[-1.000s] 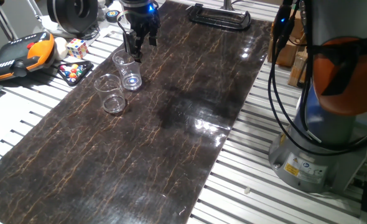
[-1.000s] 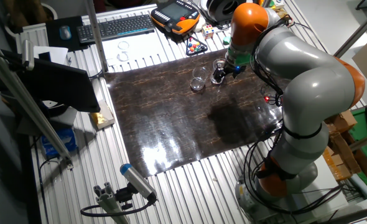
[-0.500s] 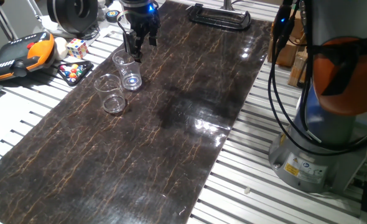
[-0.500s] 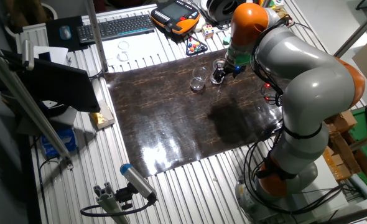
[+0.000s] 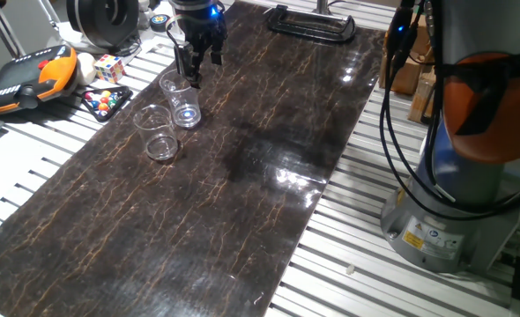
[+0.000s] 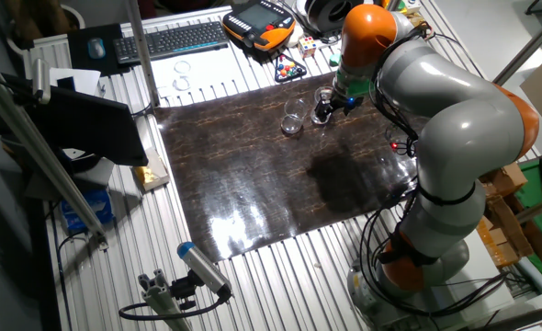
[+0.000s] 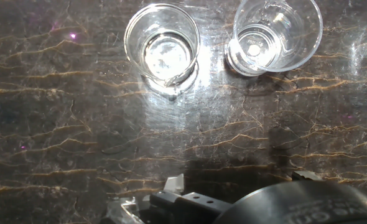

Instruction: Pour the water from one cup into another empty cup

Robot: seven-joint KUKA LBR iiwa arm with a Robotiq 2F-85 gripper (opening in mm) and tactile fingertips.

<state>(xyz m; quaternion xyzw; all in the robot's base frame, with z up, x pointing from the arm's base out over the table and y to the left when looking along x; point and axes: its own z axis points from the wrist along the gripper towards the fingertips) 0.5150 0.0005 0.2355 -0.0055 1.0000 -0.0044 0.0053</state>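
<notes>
The gripper hangs just behind the taller cup, which stands beside the shorter cup on the table. Its jaws look parted, holding nothing (approach level, close gently at mid-height).

The grey-and-orange jointed robot arm reaches across the table, its black two-finger gripper pointing down, fingers fully parted, holding nothing, high over the surface.
</notes>
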